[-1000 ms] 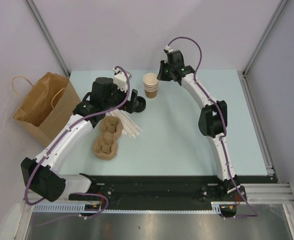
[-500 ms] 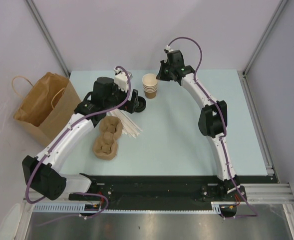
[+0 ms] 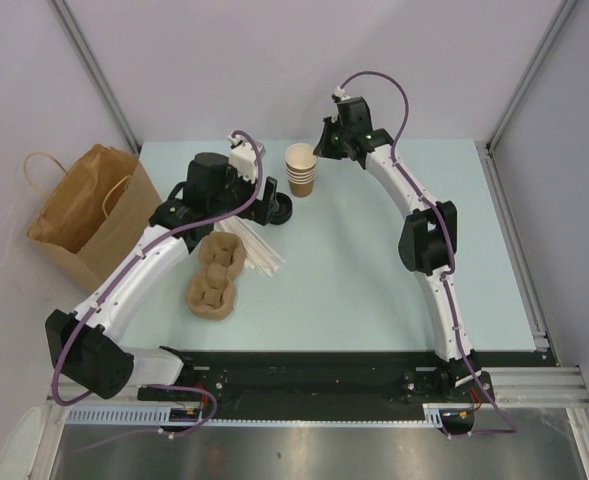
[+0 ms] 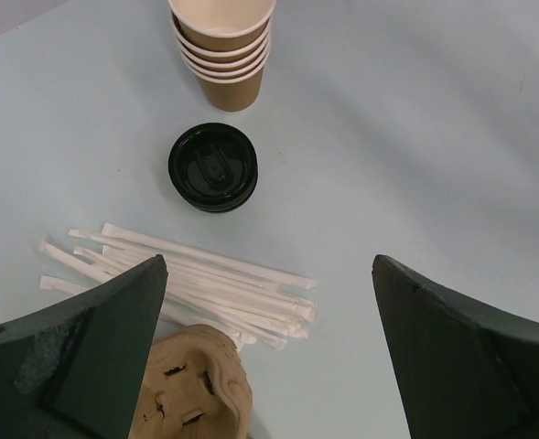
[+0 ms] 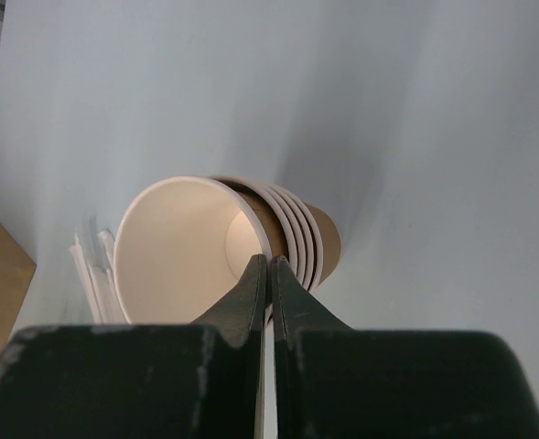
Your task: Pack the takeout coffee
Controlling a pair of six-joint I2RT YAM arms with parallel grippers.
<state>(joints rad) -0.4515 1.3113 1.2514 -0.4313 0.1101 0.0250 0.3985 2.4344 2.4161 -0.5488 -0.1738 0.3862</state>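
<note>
- The step in hand looks like peeling one cup off the stack. The right end effector point(image 5: 269, 265) has its fingers drawn together at the rim of the top cup point(image 5: 173, 247). It seems to pinch the thin paper wall, with one finger inside and one outside.
- To do this well, the lift should go slowly and straight up along the axis of the stack of cups point(image 5: 310, 240). That way the next nested cup does not ride up with it and the stack does not tip; nothing else steadies the stack.
- The pinch sits on one spot of a soft rim, so a light hold with no twisting would spare it from creasing.
- The left end effector point(image 4: 267, 270) hangs with its fingers wide apart and holds nothing. It is above the wrapped straws point(image 4: 205, 279) and near the black lids point(image 4: 212, 167).
- No lidded takeout coffee shows anywhere; only its parts, at the far middle of the table point(image 3: 374, 280). These are tan cups with pale insides and rolled white rims, nested upright, and glossy round lids stacked just beside them on the left arm's side.
- Pulp carriers point(image 3: 214, 275) lie nearer the arms, and the paper bag point(image 3: 79, 205) stands open off the table's left edge.
</note>
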